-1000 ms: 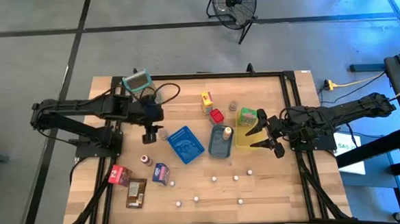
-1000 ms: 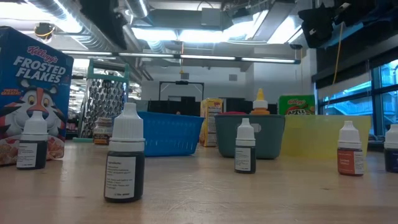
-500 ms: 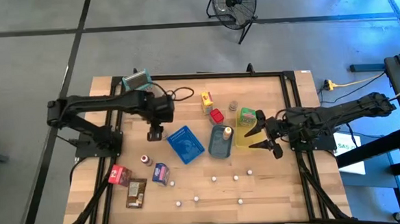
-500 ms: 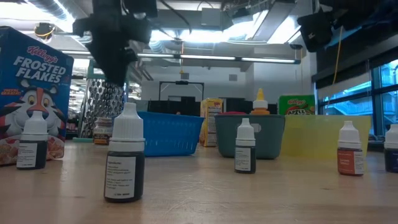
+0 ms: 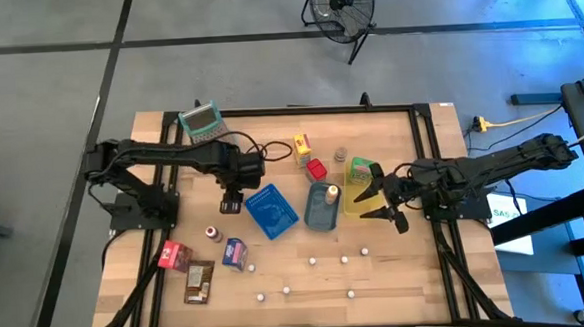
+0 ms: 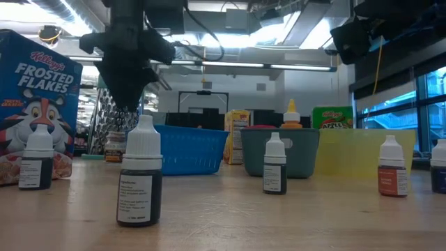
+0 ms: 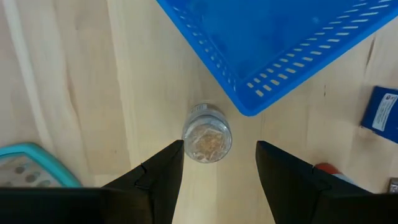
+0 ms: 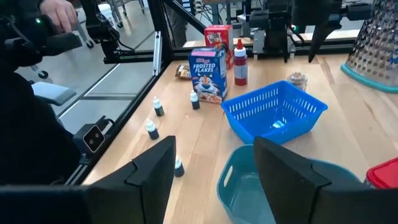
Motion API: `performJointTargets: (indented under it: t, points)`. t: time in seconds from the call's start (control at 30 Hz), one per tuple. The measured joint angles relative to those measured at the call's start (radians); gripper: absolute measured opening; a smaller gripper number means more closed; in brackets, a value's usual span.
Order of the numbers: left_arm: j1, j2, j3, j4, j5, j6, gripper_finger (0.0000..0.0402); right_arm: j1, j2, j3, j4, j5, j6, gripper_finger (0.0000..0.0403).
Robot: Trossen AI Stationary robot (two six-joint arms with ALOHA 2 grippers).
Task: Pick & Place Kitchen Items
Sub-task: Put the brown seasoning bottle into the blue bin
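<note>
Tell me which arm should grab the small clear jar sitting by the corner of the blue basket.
Left. The left gripper hangs straight above the small clear jar, fingers open either side of it, beside the blue basket. The right gripper is open too, but over the yellow tray, far from it.

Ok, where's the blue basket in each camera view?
High view: blue basket, table centre, beside the teal bin.
Low view: basket behind the dropper bottle, left of the bin.
Left wrist view: its corner, by a small jar.
Right wrist view: centre, beyond the bin.
Shared landmark in all but the left wrist view: the bin.
</note>
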Motion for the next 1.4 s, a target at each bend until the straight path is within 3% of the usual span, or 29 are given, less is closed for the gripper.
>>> performJointTargets:
  t: [0.33, 0.63, 1.4]
  points:
    - [-0.002, 0.032, -0.006, 0.027, -0.009, -0.025, 0.0196, 0.0, 0.011, 0.0, 0.001, -0.002, 0.026, 0.0217]
    - [-0.014, 0.027, -0.126, 0.098, -0.022, -0.049, 0.0196, 0.0, 0.011, 0.0, 0.007, -0.026, 0.026, 0.0217]
    - [-0.048, 0.027, -0.129, 0.124, -0.061, -0.051, 0.0196, 0.0, 0.011, 0.0, 0.031, -0.026, 0.026, 0.0217]
